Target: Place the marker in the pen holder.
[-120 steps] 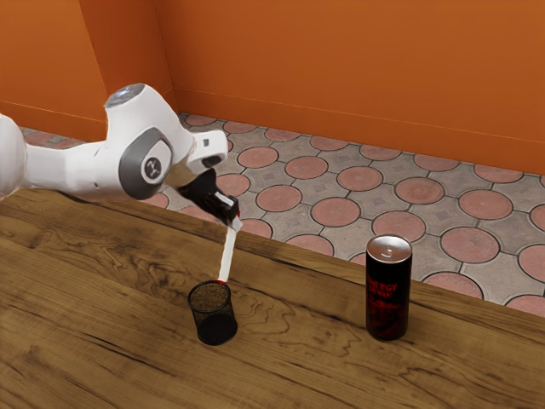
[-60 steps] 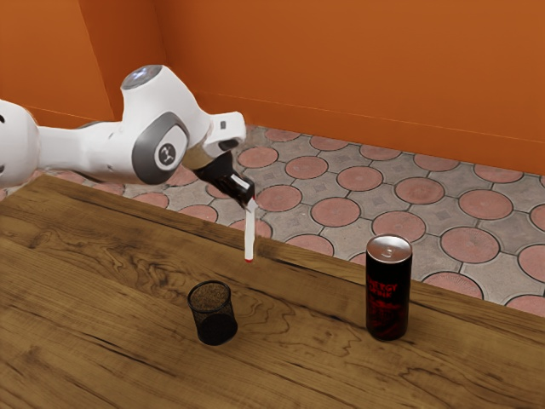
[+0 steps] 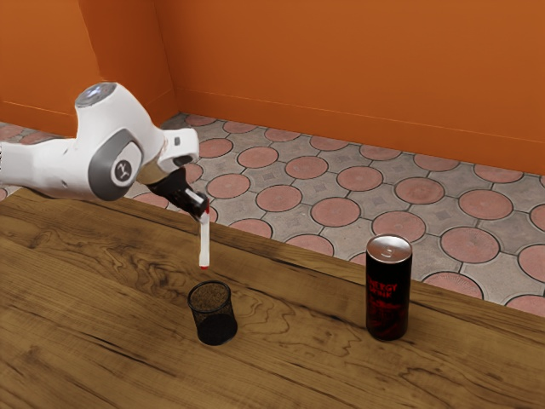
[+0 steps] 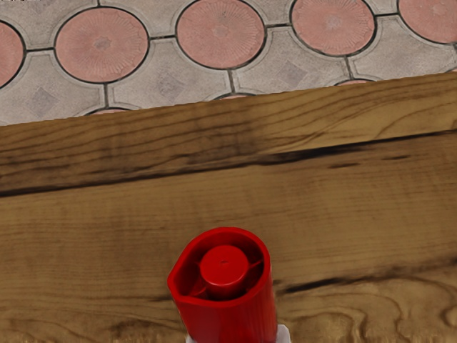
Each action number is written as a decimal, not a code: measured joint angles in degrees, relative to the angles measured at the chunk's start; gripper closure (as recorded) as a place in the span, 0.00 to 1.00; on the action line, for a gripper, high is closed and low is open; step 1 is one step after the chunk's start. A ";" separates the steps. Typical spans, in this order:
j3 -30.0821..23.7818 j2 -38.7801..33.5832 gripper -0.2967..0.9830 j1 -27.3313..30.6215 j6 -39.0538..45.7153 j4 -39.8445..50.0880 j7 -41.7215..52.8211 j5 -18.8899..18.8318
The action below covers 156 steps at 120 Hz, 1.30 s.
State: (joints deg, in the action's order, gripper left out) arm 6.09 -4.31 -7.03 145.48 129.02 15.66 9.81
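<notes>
An orange wall stands at the back, and below it runs the floor, laid with round reddish tiles set in grey ones. The wooden surface spreads across the front, its grain marked with dark cracks; its far edge and the floor beyond also appear in the wrist view. The white and grey arm comes in from the exterior view's left and reaches over the surface, bent down toward its black hand. Toward the exterior view's right, well apart from the arm, a black can with red lettering and a silver top stands upright. The claw is closed around the marker, pinching it near its upper end, above the surface. The holder, a black mesh cup, stands upright on the surface, well apart from the can. The marker is in the air, outside the holder, hanging nearly upright with a white body and a red lower tip. In the exterior view that tip appears just above the holder's rim, a little left of the middle of its mouth; how far it is behind the rim I cannot tell. In the wrist view the marker's red upper end shows a hollow with a round knob inside.
</notes>
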 joint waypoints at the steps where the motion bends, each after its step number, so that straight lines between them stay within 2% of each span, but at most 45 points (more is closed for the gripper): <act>1: 0.00 -0.23 0.85 -0.33 0.17 0.31 0.01 -0.22; 10: 0.03 -1.73 0.85 -2.07 1.44 1.75 0.07 -1.90; 40: -0.06 -5.22 0.85 -2.61 3.67 5.59 0.14 -5.03; 93: -0.23 -11.39 0.85 -5.12 1.17 10.22 -0.90 -5.95; 128: -0.73 -9.52 0.85 -6.35 -1.76 10.73 -1.51 -6.03; 156: -0.74 -7.02 0.85 -6.36 -0.44 10.09 -1.69 -7.00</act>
State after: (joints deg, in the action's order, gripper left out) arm 5.35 -11.33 -13.39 145.04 139.10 13.97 2.81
